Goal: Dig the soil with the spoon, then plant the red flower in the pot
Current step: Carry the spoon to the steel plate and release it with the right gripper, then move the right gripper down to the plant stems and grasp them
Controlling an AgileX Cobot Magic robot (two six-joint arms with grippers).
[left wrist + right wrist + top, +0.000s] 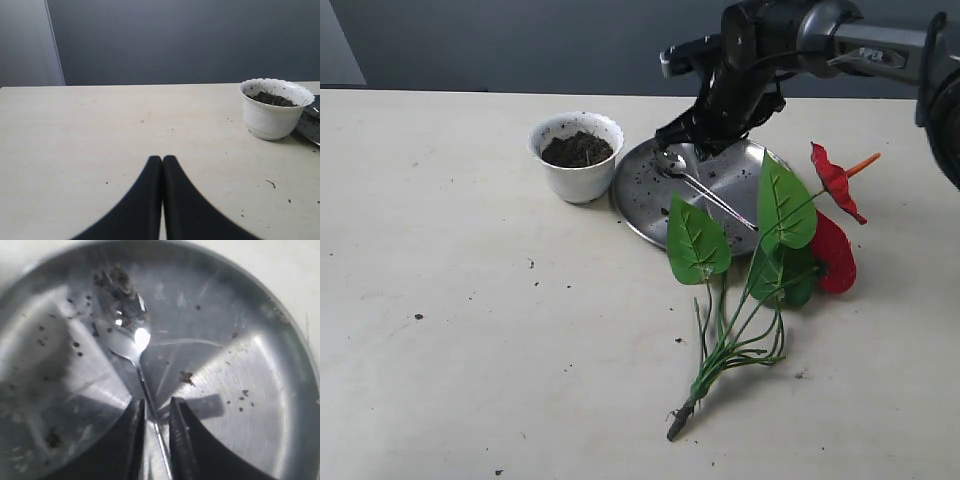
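Shiny silver metal makes up the spoon (131, 335), and it lies on the round steel plate (730, 215) with its bowl near the plate's far side and its thin handle pointing back toward the red flower (835, 225). I think the spoon is light, hard and slippery, so the best place to hold it is the thin handle, where it is flat and straight. The right hand (156, 412) is down over the plate with a finger on each side of that handle, still a little way above it, so it is not pinching yet. The left hand (162, 165) has its two black fingers pressed together with nothing between them, well above the bare desk (470, 330). The white pot (576, 157) stands just beside the plate and has dark soil (577, 149) inside, which looks loose and crumbly, so it should dig easily. The flower lies flat on the desk, its leaves partly over the plate's edge; its stems look thin and bendy, so the bundle at the base is the place to grab. The desk is pale and smooth with dirt crumbs on it, and a plain grey wall stands behind
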